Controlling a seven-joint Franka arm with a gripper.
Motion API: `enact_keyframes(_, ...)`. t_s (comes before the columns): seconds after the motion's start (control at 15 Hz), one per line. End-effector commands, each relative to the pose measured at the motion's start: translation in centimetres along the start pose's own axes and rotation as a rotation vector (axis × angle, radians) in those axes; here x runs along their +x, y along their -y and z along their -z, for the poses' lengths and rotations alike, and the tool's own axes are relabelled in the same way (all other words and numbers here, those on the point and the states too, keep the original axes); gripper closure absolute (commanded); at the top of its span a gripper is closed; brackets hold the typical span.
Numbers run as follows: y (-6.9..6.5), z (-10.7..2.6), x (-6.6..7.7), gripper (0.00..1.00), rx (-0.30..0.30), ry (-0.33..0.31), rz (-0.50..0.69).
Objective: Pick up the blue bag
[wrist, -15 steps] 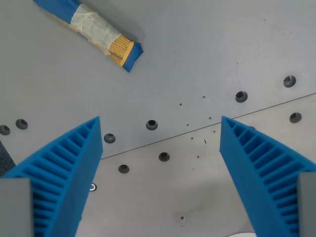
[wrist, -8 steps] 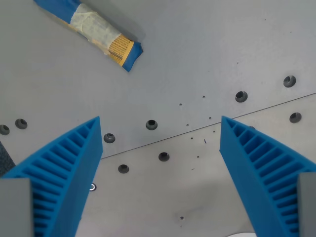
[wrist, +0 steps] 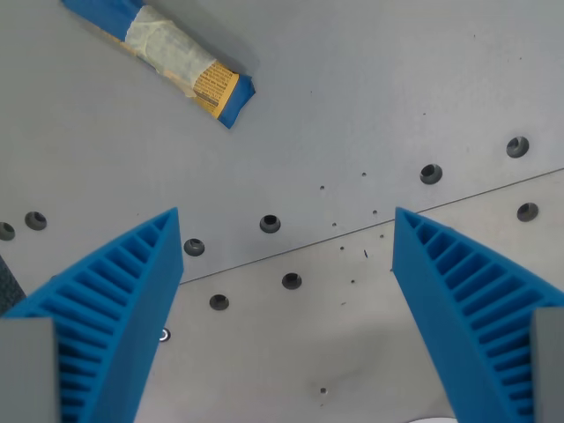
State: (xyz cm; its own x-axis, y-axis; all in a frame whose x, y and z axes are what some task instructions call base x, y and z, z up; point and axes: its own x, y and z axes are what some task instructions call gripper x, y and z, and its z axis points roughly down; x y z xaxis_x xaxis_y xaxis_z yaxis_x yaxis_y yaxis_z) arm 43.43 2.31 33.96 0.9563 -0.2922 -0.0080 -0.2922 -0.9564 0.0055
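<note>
Item: blue bag. Lay flat on the grey table, toward the upper left corner of the wrist view, partly cut off by the frame edge. Long axis ran diagonally, from upper left down to lower right.

Appearance: slim, crumpled packet; blue ends, pale whitish middle panel, an orange-yellow printed patch beside the near blue end.

Gripper: spread wide, empty, both ribbed blue fingers well apart from the bag, which lay up and to the left of them, outside the gap.

Judgement: the approach called for travel toward the bag, plus wrist rotation to close across its narrow width.
</note>
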Motion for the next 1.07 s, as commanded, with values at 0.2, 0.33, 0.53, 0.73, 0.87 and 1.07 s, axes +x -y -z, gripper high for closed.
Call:
enact_keyframes(0.2, -0.1, -0.3, 0.1, 0.0, 0.007, -0.034, 0.04)
enact_keyframes(0.33, -0.1, -0.4, 0.2, 0.0, 0.008, -0.037, 0.046)
enact_keyframes(0.53, -0.1, -0.7, 0.2, 0.0, 0.009, -0.042, 0.058)
enact_keyframes(0.73, -0.2, -1.0, 0.3, 0.0, 0.01, -0.048, 0.068)
enact_keyframes(0.87, -0.2, -1.2, 0.3, 0.0, 0.01, -0.052, 0.071)
enact_keyframes(1.07, -0.3, -1.5, 0.3, 0.0, 0.011, -0.058, 0.084)
